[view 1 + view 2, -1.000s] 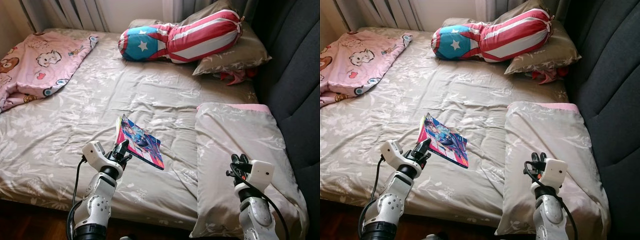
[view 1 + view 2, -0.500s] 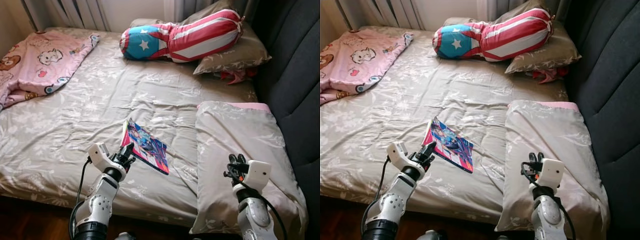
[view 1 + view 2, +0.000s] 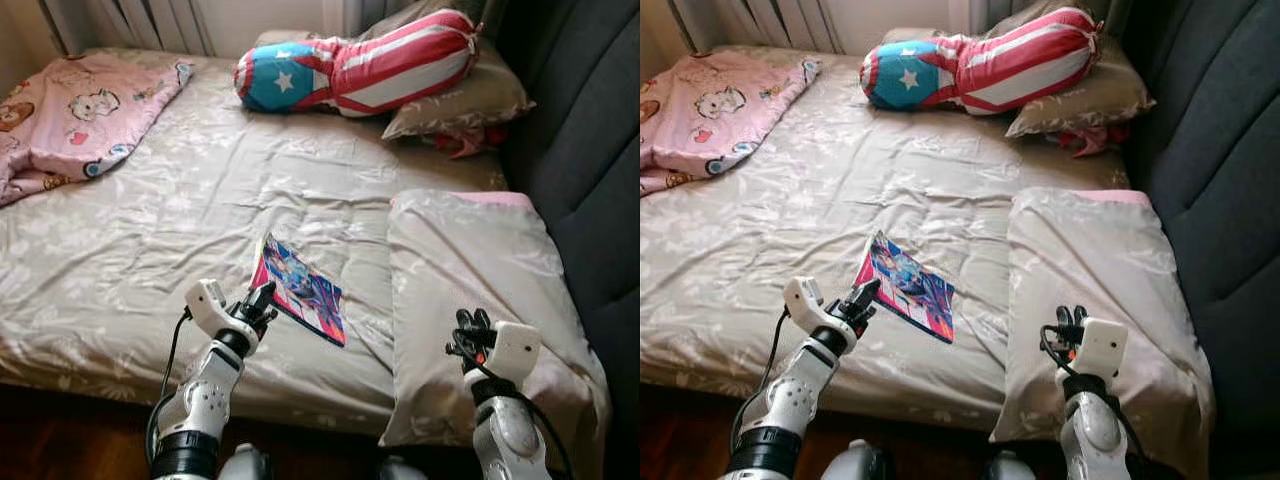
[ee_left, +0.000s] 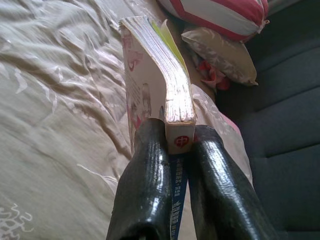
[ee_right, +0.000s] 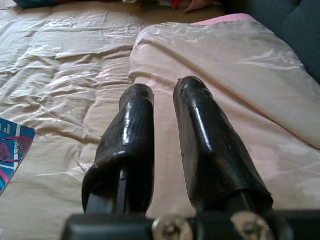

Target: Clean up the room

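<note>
A thin book with a bright blue, pink and red cover [image 3: 302,298] is held tilted just above the grey floral bed sheet [image 3: 180,230], near the bed's front edge. My left gripper [image 3: 262,298] is shut on its lower corner. In the left wrist view both black fingers [image 4: 150,165] clamp the book's spine [image 4: 178,140], and the pages [image 4: 160,65] point away towards the pillows. My right gripper [image 3: 470,320] hovers over the near pillow's front end, open with nothing between its fingers [image 5: 197,125].
A grey pillow with pink trim [image 3: 470,250] lies at the right. A stars-and-stripes bolster [image 3: 360,65] rests on another grey pillow [image 3: 470,95], beside a red cloth [image 3: 460,142]. A pink cartoon blanket [image 3: 70,110] lies far left. A dark padded headboard [image 3: 590,150] is on the right, with dark floor [image 3: 60,430] below.
The camera has shifted, so more of the bed's front edge and floor show. My left gripper still holds the book, now slightly further right over the sheet. The right arm stays put.
</note>
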### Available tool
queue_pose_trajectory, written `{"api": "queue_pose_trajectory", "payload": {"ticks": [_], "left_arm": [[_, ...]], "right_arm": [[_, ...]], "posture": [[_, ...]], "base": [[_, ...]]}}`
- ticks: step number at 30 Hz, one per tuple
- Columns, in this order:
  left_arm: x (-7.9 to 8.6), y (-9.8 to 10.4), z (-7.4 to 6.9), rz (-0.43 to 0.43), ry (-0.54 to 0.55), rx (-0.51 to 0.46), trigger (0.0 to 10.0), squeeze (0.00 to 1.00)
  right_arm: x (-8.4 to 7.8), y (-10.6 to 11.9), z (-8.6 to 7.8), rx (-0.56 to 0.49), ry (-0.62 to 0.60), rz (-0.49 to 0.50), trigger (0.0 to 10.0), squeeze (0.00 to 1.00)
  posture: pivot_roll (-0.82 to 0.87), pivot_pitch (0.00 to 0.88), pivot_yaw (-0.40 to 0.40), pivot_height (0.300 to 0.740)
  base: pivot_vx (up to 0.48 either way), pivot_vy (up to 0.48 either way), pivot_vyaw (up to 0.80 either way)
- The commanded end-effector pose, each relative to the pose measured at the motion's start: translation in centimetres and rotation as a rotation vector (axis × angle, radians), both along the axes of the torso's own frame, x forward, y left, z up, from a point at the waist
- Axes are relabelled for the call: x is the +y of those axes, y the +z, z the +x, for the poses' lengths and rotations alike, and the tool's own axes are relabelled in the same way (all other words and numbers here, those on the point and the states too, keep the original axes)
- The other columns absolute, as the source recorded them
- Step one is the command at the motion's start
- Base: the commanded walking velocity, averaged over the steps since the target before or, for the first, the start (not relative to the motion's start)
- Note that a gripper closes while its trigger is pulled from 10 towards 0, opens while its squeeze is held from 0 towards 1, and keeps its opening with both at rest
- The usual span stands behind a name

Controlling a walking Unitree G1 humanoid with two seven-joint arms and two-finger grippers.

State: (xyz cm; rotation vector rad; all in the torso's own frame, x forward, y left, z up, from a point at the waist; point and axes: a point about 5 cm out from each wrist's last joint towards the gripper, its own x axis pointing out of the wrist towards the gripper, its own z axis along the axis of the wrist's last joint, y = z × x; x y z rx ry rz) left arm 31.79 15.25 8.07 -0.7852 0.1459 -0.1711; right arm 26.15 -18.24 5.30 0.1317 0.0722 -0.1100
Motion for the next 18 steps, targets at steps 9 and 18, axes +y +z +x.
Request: {"api": "queue_pose_trajectory", "payload": {"ticks": [9, 18], "left_arm": [[0.24, 0.05, -0.24, -0.011, 0.007, -0.021, 10.0, 0.00], [0.20, 0.01, -0.22, -0.001, 0.004, -0.022, 10.0, 0.00]], "right_arm": [[0.02, -0.20, -0.03, 0.019, 0.013, -0.004, 10.0, 0.00], [0.14, -0.05, 0.15, 0.003, 0.010, -0.003, 10.0, 0.00]], "posture": [[-0.09, 0.184, -0.033, 0.675], [-0.09, 0.168, -0.029, 0.655]], "base": [[0.000, 0.000, 0.00], [0.000, 0.000, 0.00]]}}
